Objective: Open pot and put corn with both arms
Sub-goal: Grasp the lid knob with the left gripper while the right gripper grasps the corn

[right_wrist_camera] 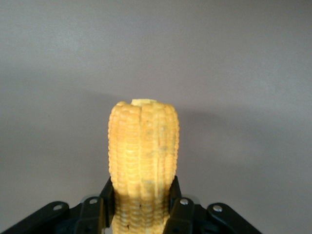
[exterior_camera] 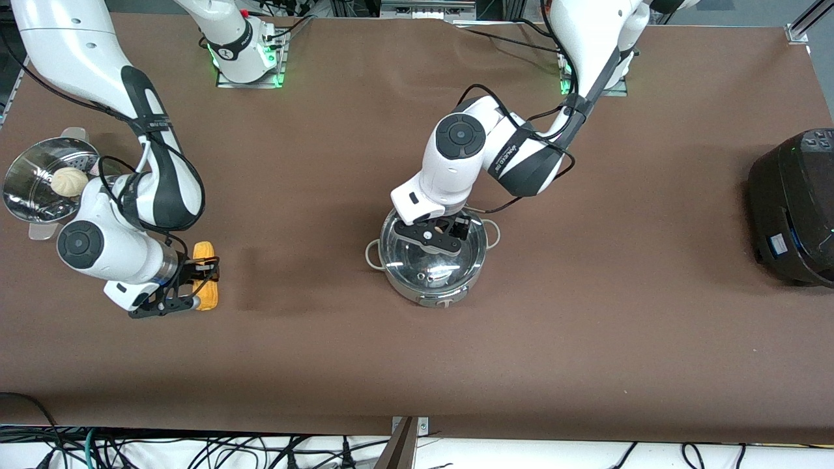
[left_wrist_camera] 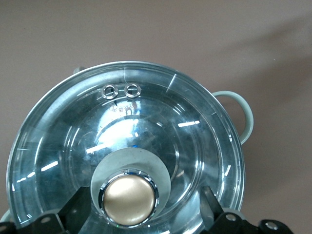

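Gripping: the corn (exterior_camera: pixel 204 273) is clamped between the right gripper's (exterior_camera: pixel 195 285) fingers (right_wrist_camera: pixel 180 214), low at the table's (exterior_camera: pixel 586 339) right-arm end.
Pot (exterior_camera: pixel 434 257): placed mid-table, its glass lid (left_wrist_camera: pixel 126 146) closed.
Left gripper (exterior_camera: pixel 438 236): held spread over the lid, fingers (left_wrist_camera: pixel 212 204) flanking the knob (left_wrist_camera: pixel 129 199), not touching.

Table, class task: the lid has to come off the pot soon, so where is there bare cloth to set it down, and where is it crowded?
Bare cloth lies between the pot and the black cooker, and between the pot and the corn. It is crowded at the right arm's end: steamer basket, bun, right gripper shut on the corn. Left gripper is open over the lid.
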You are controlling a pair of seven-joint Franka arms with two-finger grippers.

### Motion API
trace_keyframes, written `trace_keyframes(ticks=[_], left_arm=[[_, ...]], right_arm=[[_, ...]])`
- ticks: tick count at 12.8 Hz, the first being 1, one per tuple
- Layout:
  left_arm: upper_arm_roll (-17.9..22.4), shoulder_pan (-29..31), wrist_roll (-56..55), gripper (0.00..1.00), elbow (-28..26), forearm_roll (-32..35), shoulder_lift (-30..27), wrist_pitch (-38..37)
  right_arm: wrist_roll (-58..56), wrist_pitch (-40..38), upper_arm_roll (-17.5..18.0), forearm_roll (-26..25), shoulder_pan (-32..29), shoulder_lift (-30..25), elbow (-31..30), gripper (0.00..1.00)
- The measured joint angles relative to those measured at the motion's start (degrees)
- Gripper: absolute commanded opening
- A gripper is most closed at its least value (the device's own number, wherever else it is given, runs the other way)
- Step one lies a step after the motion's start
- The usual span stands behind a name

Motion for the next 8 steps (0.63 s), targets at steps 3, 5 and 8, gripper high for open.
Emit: trace_keyframes(ticks=[3,5,8], left_arm=[[0.21,0.02,0.42,0.18,-0.01,0.38,0.04,-0.31],[0.40,0.28,0.55,0.16,-0.01,0.72,-0.07,-0.80],[0.31,0.21,0.55,0.14,0.18,0.72,-0.47,-1.93]], right_arm=[[0.00,-5.30,0.00,0.00,-0.02,-0.89,2.55,0.21],[0.00,-10.50,-0.01,0.01,-0.06,-1.27,5.89,0.21],[0.00,-17.37,-0.01,0.40,-0.07,-1.41,10.75,0.21]])
